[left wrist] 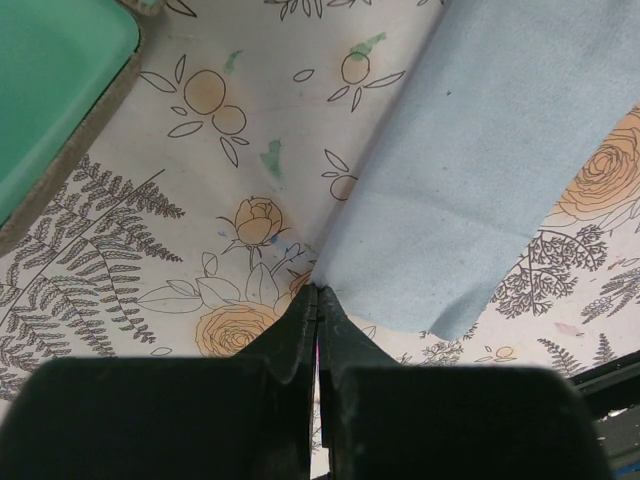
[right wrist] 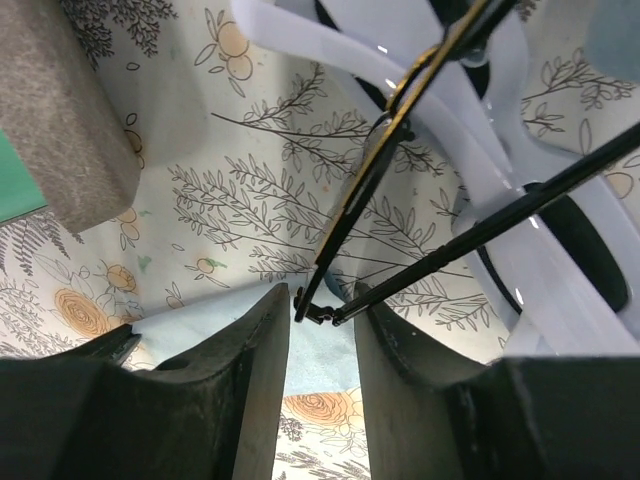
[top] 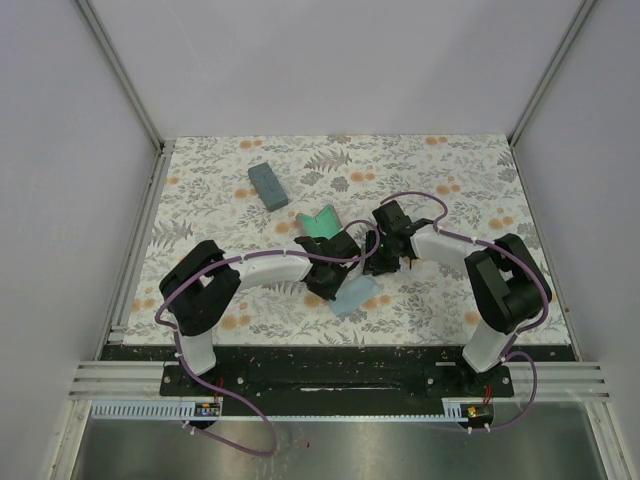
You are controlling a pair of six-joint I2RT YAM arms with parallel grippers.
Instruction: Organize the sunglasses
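White walls enclose a floral-printed table [top: 450,180], with a closed slate-blue case [top: 267,186] at the far left and an open green-lined case [top: 320,222] near the middle. The sunglasses [right wrist: 361,180] are at the right gripper [right wrist: 322,330], just right of the open case. Its jaws stand narrowly apart around the hinge corner, with the frame end against one finger and a slim arm against the other. How firm that hold is cannot be told from this view. From the jaws, the frame's long axis runs straight away from the fingertips, edge-on to the wrist camera, and one arm splays off to the side.

The left gripper [left wrist: 318,295] has its jaws pressed together on a corner of a light blue cloth [left wrist: 490,170], which drapes down to the tabletop just near and left of the glasses. The open case lies left and slightly far of the right gripper, so it is probably the right arm that will carry the glasses across, lengthwise to the case.
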